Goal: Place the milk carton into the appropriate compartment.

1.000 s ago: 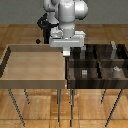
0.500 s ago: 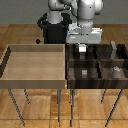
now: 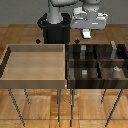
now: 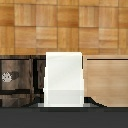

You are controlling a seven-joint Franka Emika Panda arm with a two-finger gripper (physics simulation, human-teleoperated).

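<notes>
- Wood-block flooring fills the background, and two trays are carried on thin-legged stands that serve as the desk.
- The milk carton (image 4: 63, 79) is seen large and pale in the wrist view, directly at the fingers, with its long axis running out from the wrist; in the exterior view only a small pale block (image 3: 86, 33) is made out beneath the gripper (image 3: 87, 31), raised well above the trays.
- The fingers themselves are not shown clearly in either view; they are judged to be closed on the carton, since it is held aloft, but the contact cannot be seen.
- The dark partitioned tray (image 3: 70, 70) lies below and forward of the fingers, and the carton is held high above its far-left cell.
- Which compartment is meant cannot be told; a near cell (image 3: 83, 76) already holds a small grey cube (image 3: 84, 73), and a roundish grey item (image 3: 116, 70) sits in the cell beside it.
- The light tan tray (image 3: 10, 65) lies right beside the dark one, toward the exterior view's left.
- The coming move is judged to turn on carrying the carton forward and down into a cell.
- No brand, label or writing can be read on the carton or elsewhere.
</notes>
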